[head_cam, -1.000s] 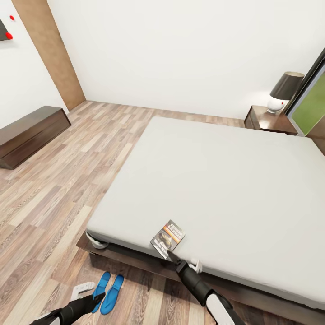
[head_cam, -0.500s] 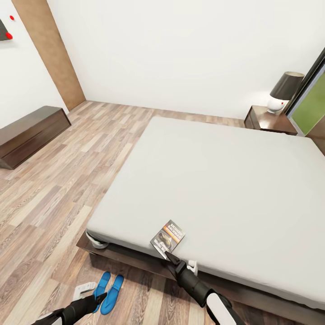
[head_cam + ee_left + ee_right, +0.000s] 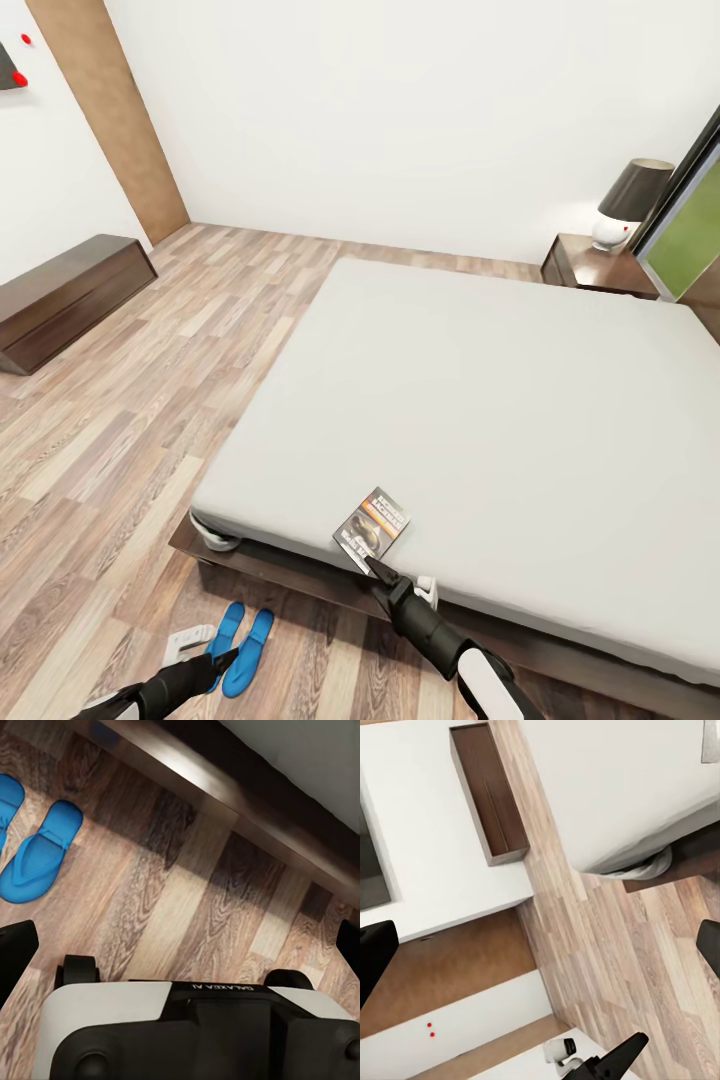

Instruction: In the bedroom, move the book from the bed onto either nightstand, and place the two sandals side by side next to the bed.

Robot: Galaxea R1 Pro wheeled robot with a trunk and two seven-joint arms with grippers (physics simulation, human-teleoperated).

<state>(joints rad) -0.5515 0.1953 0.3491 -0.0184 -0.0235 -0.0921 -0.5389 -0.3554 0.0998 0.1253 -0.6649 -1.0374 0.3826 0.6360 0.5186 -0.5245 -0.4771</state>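
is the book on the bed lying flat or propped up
Flat. The book lies cover-up on the mattress near its edge, the right gripper beside it.

You've got the bed (image 3: 520, 400) w/ bare grey mattress; the book (image 3: 372, 528) lies flat on it, right at the near edge by the corner. On the wood floor (image 3: 120, 450), the two sandals (image 3: 240, 637) sit side by side, just beside the bed frame. Far nightstand (image 3: 598, 265) carries a lamp (image 3: 630, 205). Long bench (image 3: 70, 295) stands along the left wall.

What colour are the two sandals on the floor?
Bright blue sandals, shown best in the left wrist view.
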